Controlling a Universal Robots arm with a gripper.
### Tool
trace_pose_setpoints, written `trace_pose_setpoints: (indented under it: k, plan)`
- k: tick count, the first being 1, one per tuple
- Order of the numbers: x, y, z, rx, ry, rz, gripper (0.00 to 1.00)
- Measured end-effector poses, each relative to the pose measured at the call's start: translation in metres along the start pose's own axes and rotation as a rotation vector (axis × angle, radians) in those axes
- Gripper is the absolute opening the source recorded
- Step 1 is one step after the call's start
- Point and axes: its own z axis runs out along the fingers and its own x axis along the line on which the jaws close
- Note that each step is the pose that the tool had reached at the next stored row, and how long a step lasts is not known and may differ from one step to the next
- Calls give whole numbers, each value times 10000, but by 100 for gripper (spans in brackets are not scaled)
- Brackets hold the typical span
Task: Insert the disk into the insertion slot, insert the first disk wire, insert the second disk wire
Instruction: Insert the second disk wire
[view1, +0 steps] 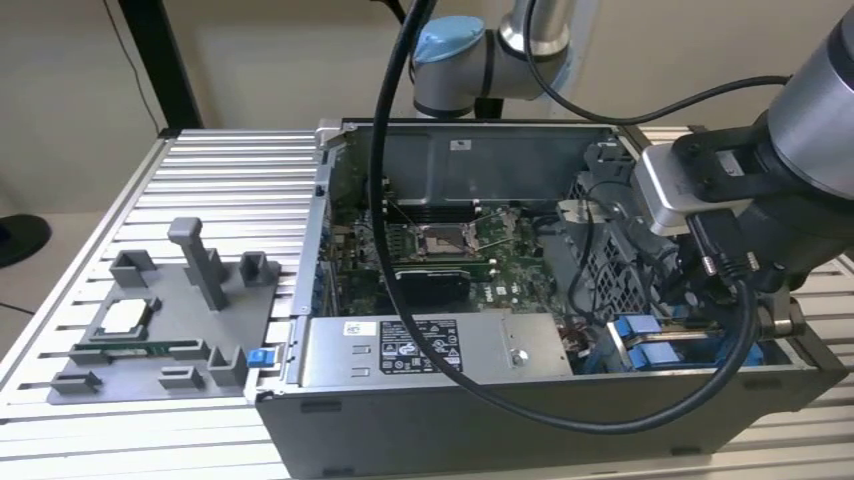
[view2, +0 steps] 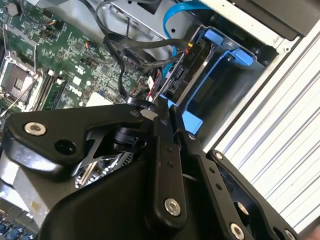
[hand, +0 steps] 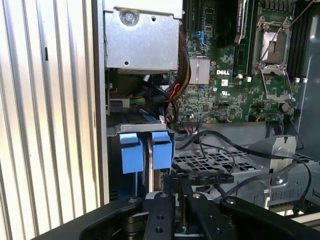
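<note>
While the black two-fingered gripper (view2: 167, 112) hung low inside the open grey computer case (view1: 534, 420), its fingers were nearly together on a thin black cable end (view2: 150, 102). The blue-framed silver disk (view2: 220, 75) sat in the grey metal insertion slot (hand: 125, 125), tight against the case wall. In the exterior view, the arm (view1: 801, 170) hid the gripper

A black-and-white printed sticker (view1: 416, 345) sits on the long grey metal box (view1: 534, 345) in the exterior view; its small lettering is illegible. White printed lettering (hand: 222, 74) stands on the green circuit board (hand: 225, 100) in the first wrist view.
</note>
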Motion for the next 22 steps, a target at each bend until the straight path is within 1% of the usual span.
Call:
trace_pose_setpoints:
  k: [2,6,7,9,17,22]
  plan:
    - [0,0,3,0,17,-2,0]
    - [2,1,8,0,105,-14,0]
    - [3,1,9,1,108,-14,0]
    - [5,2,18,1,141,-18,0]
    - [11,4,37,1,155,-20,0]
    - [18,9,69,7,196,-26,0]
